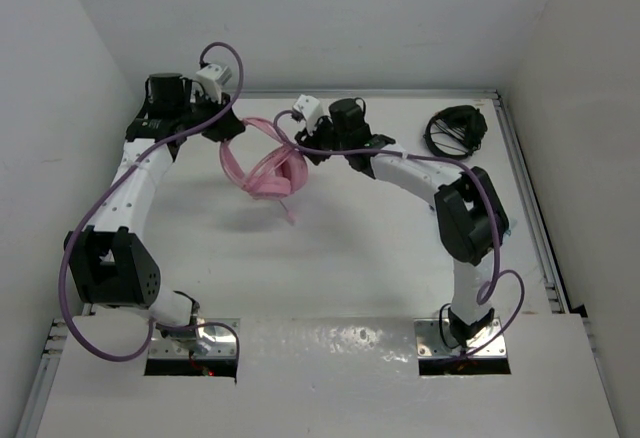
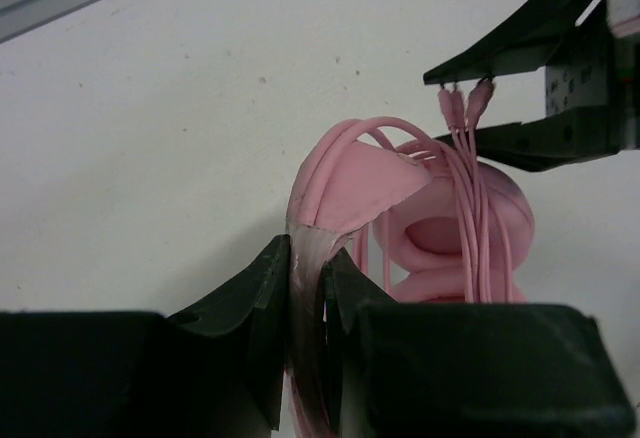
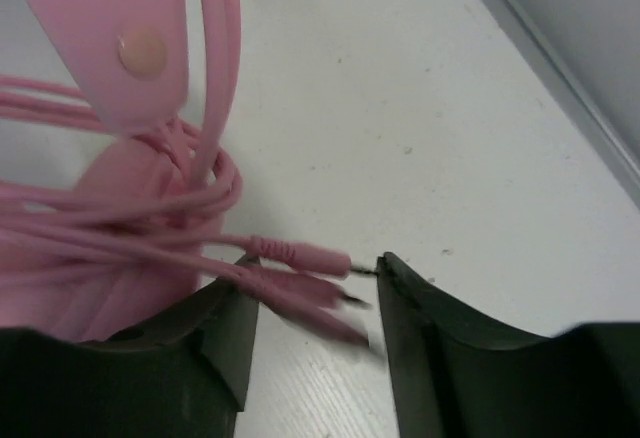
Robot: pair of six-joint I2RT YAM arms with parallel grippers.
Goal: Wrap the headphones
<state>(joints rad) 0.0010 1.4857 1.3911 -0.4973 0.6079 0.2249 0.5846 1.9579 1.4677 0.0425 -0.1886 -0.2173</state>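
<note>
The white table (image 1: 380, 258) is the biggest thing here, with grey walls around it. My left arm (image 1: 130, 188) starts at the near left corner. It bends at the elbow close to its base, reaches far along the left wall, and then its wrist turns in toward the middle. My right arm (image 1: 440, 188) stands up from the near right. It bends at a black elbow and stretches left and away from me to the middle of the far side.

The pink headphones (image 1: 272, 170) are between my two wrists, at the far middle of the table. A soft shadow lies on the table just in front of them. The earcups (image 2: 450, 238) are lifted off the table. The black headphones (image 1: 455, 130) lie well apart in the far right corner.

My left gripper (image 2: 308, 268) is squeezed tight on the headband (image 2: 345, 183), at the end where the band looks clear and shiny. My right gripper (image 3: 315, 278) has its jaws apart. It sits just beside the earcups, on their right side.

The thin pink cable (image 2: 470, 218) runs in many loops over the earcups and the band. The little pink plugs (image 3: 300, 254) lie in the gap between my right jaws. One metal tip is right up against one of the fingers (image 3: 420, 348).
</note>
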